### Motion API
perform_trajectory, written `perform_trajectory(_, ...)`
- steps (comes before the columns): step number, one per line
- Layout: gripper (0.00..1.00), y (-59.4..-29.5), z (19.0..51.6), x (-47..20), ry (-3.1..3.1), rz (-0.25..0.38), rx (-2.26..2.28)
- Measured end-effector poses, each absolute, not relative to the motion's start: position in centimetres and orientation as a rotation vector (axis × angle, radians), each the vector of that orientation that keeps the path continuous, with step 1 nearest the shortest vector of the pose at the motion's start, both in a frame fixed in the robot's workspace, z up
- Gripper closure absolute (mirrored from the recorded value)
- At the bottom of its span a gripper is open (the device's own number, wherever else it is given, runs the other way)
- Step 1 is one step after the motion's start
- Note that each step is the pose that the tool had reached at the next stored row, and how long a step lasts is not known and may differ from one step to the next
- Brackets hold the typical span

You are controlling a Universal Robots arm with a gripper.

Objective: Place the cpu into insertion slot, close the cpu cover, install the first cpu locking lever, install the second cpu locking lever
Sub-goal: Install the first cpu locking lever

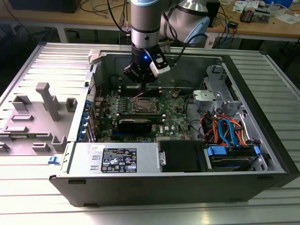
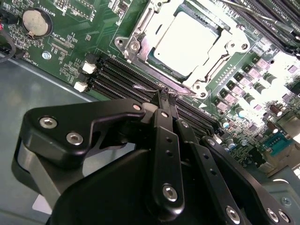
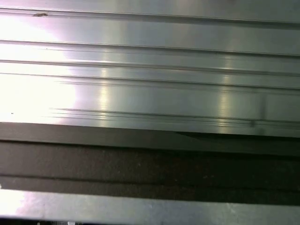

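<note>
The cpu [image 2: 187, 40] lies in the insertion slot [image 2: 132, 45] on the green board, its silver top showing through the window of the cpu cover [image 2: 160, 68], which lies flat over it. In the exterior view the cpu [image 1: 143, 104] sits mid-board inside the open case. My gripper [image 2: 165, 96] is shut, its black fingertips pressed together just beside the slot's edge. A thin wire locking lever [image 2: 149, 87] runs along that edge and its hooked end lies right at my tips. Seen from outside, my gripper [image 1: 142, 84] hangs just behind the slot.
Long black memory slots [image 2: 117, 75] run beside the socket, with a coin battery [image 2: 36, 21] further off. A black card [image 1: 135, 124], power supply [image 1: 117, 159], cable bundle [image 1: 225, 129] and drive cage [image 1: 213, 96] crowd the case. Grey fixtures [image 1: 47, 101] stand outside. Ribbed metal [image 3: 150, 70] lies close by.
</note>
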State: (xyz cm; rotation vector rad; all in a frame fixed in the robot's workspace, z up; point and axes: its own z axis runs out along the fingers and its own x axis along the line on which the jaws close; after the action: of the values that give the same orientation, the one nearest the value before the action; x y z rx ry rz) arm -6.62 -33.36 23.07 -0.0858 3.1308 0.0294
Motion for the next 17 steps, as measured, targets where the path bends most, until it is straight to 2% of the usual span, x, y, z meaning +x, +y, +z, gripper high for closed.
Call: perform_trajectory(17,0.89,-33.3,21.9,-5.1,3.131,0.027,-0.086)
